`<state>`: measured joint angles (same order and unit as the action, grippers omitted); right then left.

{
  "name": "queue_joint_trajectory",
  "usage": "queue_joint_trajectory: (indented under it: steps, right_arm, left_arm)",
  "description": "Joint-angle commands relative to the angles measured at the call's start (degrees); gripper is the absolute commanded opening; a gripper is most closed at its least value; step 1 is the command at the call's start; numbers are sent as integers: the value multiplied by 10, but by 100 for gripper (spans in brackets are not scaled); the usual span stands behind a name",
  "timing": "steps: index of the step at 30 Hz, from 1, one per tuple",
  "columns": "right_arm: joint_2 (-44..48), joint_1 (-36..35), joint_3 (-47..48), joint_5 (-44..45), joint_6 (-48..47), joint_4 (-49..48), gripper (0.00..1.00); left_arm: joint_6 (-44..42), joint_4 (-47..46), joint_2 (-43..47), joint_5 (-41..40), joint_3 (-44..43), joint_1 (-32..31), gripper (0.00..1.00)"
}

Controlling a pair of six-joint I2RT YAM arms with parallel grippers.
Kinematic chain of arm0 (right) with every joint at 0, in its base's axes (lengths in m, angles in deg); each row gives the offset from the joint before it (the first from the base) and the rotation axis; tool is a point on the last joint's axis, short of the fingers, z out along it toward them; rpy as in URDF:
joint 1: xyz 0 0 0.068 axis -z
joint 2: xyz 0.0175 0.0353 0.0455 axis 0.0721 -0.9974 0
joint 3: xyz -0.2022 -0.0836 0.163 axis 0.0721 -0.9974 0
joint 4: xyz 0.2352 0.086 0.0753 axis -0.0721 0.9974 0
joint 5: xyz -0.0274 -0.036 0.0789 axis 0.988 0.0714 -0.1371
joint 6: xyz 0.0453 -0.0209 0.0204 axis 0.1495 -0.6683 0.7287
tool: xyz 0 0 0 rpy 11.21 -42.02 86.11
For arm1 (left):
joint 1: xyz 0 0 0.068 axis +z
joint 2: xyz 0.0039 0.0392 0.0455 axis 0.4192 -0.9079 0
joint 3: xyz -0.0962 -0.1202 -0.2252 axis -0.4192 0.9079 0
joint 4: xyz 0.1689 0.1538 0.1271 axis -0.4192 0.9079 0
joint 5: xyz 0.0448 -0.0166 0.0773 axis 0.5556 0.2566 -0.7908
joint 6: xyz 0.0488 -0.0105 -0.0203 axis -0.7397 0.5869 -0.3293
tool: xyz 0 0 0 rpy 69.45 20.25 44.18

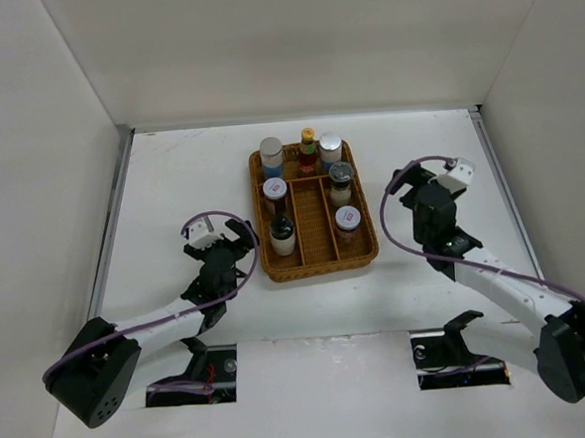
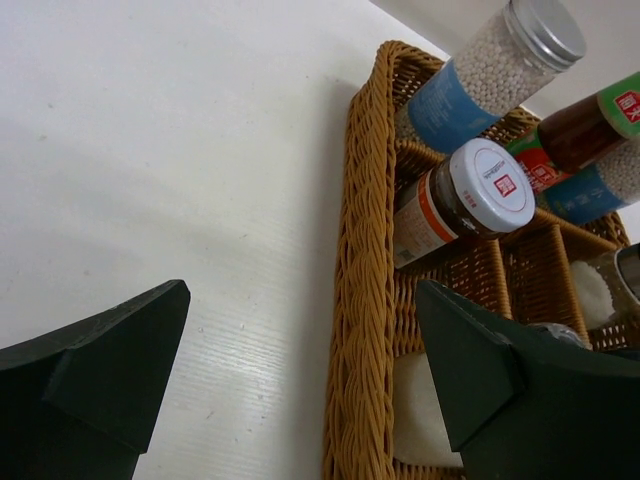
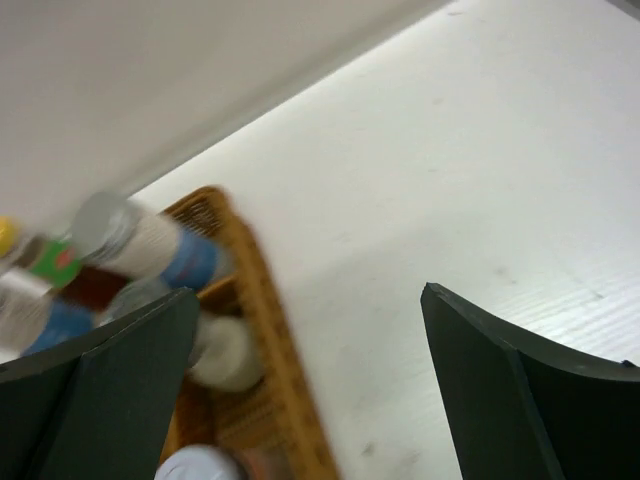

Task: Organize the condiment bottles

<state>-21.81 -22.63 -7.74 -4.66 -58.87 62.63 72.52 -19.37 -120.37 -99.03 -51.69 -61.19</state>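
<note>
**Top external view.** The wicker tray (image 1: pixel 320 270) sits at the centre of the white table (image 1: pixel 171 187), and all seven condiment bottles stand upright in its compartments. Along the upper row are a silver-lidded shaker (image 1: pixel 272 153), the yellow-capped sauce bottle (image 1: pixel 308 149) and a second silver-lidded shaker (image 1: pixel 330 149). In the left column, a white-lidded jar (image 1: pixel 274 191) stands above a black-capped bottle (image 1: pixel 281 230). In the right column, a dark-lidded jar (image 1: pixel 341 179) stands above another white-lidded jar (image 1: pixel 347 220). The left gripper (image 1: pixel 236 242) lies just beside the tray's lower left rim. The right gripper (image 1: pixel 407 179) lies near the tray's right side, apart from it.

**Left wrist view.** The left gripper (image 2: pixel 300 370) has its fingers spread wide at the bottom corners, and bare table and the tray's braided rim (image 2: pixel 360 250) show between them. At upper right are the silver-lidded shaker (image 2: pixel 500 60) and the white-lidded jar (image 2: pixel 480 190). The brown sauce bottle (image 2: pixel 590 125) is cut off by the frame's right edge.

**Right wrist view.** This picture is blurred. The right gripper (image 3: pixel 310 390) also has its fingers spread apart over the table. The tray (image 3: pixel 260 300) occupies the lower left, with a silver-lidded shaker (image 3: pixel 140 240) standing inside it.
</note>
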Motion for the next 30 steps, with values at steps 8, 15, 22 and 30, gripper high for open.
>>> queue_joint_trajectory:
  steps: [8, 15, 22, 30]
  right_arm:
    - [-81, 86, -89, -62, 127, -122, 100]
    - [-73, 118, -103, -105, 145, -129, 100]
    - [-79, 122, -94, -148, 141, -129, 100]
    - [-86, 122, -91, -149, 139, -129, 100]
  left_arm:
    - [14, 106, 86, -9, -20, 41, 100]
    - [11, 192, 91, -9, -56, 15, 100]
    - [12, 243, 114, -12, -82, -21, 100]
    - [9, 244, 95, -13, -90, -17, 100]
